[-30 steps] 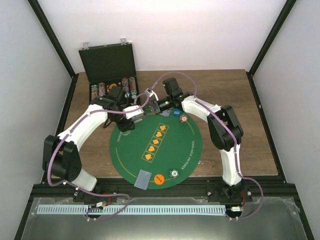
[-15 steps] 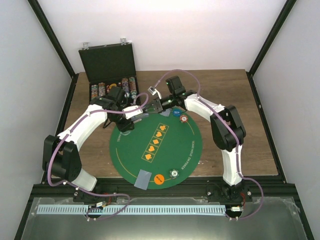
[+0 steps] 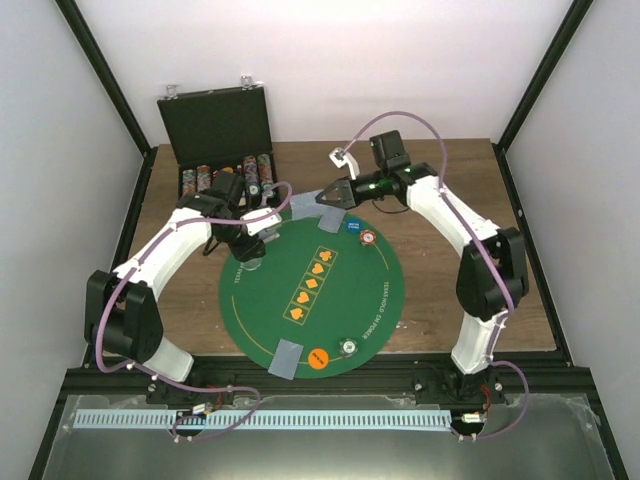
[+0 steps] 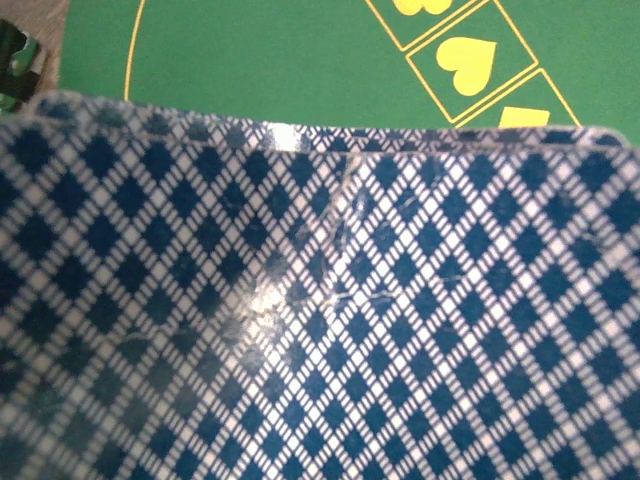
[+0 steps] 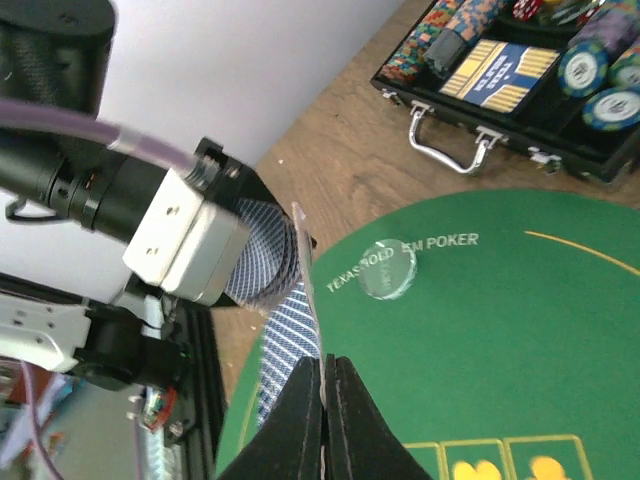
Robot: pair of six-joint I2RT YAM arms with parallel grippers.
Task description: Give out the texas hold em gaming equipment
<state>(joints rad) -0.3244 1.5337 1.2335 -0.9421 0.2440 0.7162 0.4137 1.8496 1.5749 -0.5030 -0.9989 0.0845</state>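
Note:
My left gripper (image 3: 252,228) holds a deck of blue-backed playing cards (image 4: 320,300) over the mat's far left edge. The deck fills the left wrist view and hides the fingers. My right gripper (image 5: 325,365) is shut on a single card (image 5: 308,270), seen edge-on, just right of the deck (image 5: 262,255). A clear disc (image 5: 387,270) lies on the mat's lettering. Near the front edge lie a card (image 3: 287,357), an orange disc (image 3: 318,359) and a silvery disc (image 3: 349,346). At the far side are a blue disc (image 3: 352,226), a red-and-white disc (image 3: 368,238) and another card (image 3: 328,222).
The round green felt mat (image 3: 340,290) covers the middle of the wooden table. A black hinged case (image 3: 215,125) stands open at the back left with rows of chips (image 3: 225,178) and a boxed deck inside. Black frame posts run along both sides.
My right gripper has shut on one card and drawn back to the right, away from the deck. The left arm has barely moved.

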